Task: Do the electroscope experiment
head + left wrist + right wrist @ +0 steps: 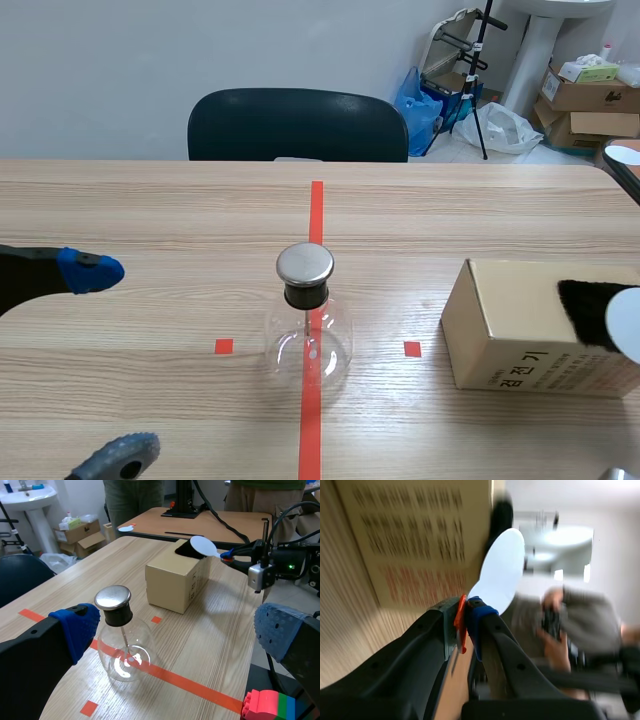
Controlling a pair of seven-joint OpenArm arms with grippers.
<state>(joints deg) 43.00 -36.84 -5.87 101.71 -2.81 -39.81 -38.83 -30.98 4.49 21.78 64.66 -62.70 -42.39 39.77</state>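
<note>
**Black arms, blue dotted pads**

The left gripper (175, 622) has two thick matte-black fingers, each tipped with a rounded blue pad (79, 626) covered in fine dots — one looks greyer in the scene view. The right gripper (468, 617) has glossy black fingers and a blue pad. Its arm (305, 560) carries a silver camera block (256, 576), a green light (291, 567) and looping black cables (280, 516).

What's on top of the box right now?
Black fur lies on the box. The white paddle in the right end effector covers part of it; whether they touch can't be seen.
</note>
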